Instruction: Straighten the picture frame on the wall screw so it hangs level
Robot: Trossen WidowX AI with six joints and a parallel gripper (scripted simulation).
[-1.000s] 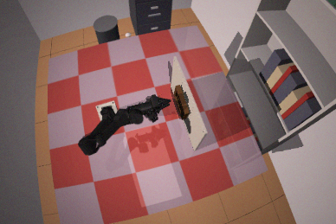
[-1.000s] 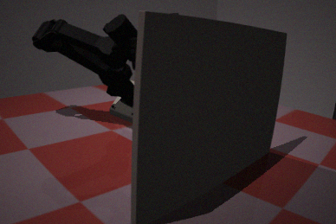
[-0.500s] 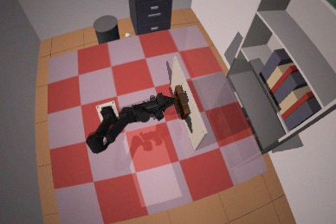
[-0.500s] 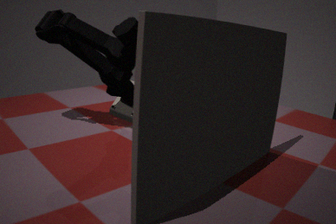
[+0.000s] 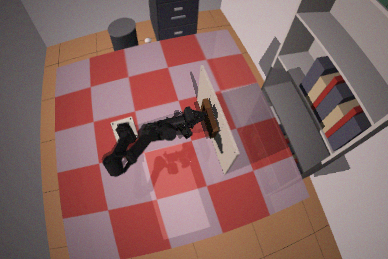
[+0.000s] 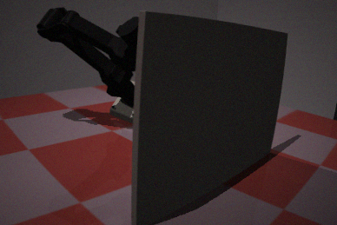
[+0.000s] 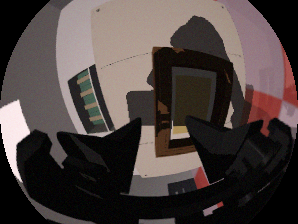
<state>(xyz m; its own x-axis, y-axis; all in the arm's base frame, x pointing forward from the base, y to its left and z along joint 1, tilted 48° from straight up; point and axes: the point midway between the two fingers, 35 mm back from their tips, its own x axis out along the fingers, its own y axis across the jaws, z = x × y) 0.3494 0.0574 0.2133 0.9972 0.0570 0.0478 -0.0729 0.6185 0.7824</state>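
The brown picture frame [image 5: 214, 126] [image 7: 163, 82] hangs on the front of the upright cream board [image 5: 227, 151] [image 6: 208, 102] [image 7: 120, 37]. Most of it shows between and beyond the fingertips in the wrist view. Its edges do not run parallel to the board's faint seams there, but the strong lens bend hides the exact tilt. My gripper [image 5: 204, 115] [image 7: 164, 120] is open, with its tips close in front of the frame; contact cannot be made out. The screw and notched strip are hidden. The exterior camera sees only the board's back, which hides the frame and fingers.
The arm's base plate [image 5: 116, 122] stands on the red and pale checkered floor [image 5: 182, 217]. A grey shelf with books [image 5: 332, 92] is behind the board. A dark drawer cabinet [image 5: 177, 2] and a grey bin [image 5: 123, 34] stand at the far wall.
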